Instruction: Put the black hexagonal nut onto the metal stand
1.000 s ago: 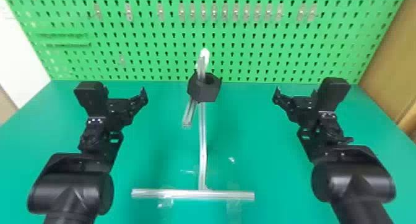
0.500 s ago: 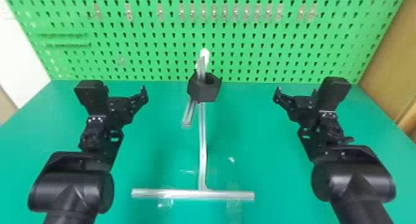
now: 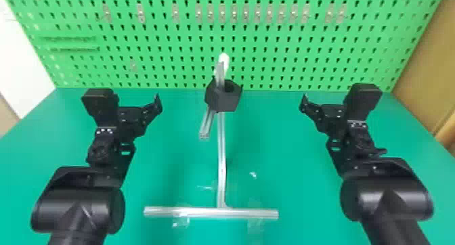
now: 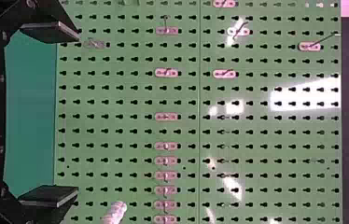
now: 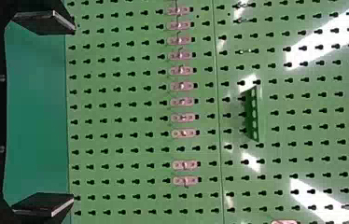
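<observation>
Green pegboard [image 3: 162, 65] backs my table [image 3: 298, 193]. At twelve o'clock the black hexagonal nut [image 3: 222, 101] sits high on the metal stand [image 3: 221, 159], presumably borne by it; I can't tell if it's threaded. My left gripper [image 4: 77, 113] at ten and right gripper [image 5: 74, 113] at two spread their fingers wide, empty, probably to leave it undisturbed.
</observation>
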{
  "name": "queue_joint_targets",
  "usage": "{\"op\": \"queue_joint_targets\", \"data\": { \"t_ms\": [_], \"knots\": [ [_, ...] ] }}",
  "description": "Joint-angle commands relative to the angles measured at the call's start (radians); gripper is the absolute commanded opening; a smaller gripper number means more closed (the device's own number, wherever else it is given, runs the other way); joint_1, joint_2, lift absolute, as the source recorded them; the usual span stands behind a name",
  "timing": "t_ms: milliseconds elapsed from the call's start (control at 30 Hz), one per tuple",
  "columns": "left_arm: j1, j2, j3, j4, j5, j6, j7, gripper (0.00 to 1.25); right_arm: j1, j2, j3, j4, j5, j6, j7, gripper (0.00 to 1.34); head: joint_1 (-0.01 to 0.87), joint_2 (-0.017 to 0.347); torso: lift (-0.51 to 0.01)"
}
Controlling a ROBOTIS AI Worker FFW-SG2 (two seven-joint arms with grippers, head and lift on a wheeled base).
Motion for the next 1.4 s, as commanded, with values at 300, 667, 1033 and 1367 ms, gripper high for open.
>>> {"op": "queue_joint_targets", "data": {
  "t_ms": [300, 667, 1033, 1367],
  "knots": [
    [-0.006, -0.005, -0.002, 0.008, -0.011, -0.008, 0.011, 1.12, 0.015, -0.002, 0.0, -0.013, 0.008, 0.001, -0.002, 1.29, 0.693, 0.081, -0.001],
    [-0.014, -0.016, -0.006, 0.026, -0.018, -0.023, 0.017, 1.12, 0.05, -0.006, -0.005, -0.065, 0.029, 0.04, -0.002, 1.29, 0.693, 0.081, -0.001],
    [-0.017, -0.024, -0.013, 0.032, -0.022, -0.035, 0.038, 1.12, 0.077, -0.01, 0.002, -0.101, 0.017, 0.066, -0.002, 1.29, 0.693, 0.081, -0.001],
    [-0.012, -0.03, -0.01, 0.034, -0.029, -0.058, 0.054, 1.12, 0.082, -0.009, 0.006, -0.113, 0.026, 0.074, -0.002, 1.29, 0.693, 0.081, -0.001]
  ]
}}
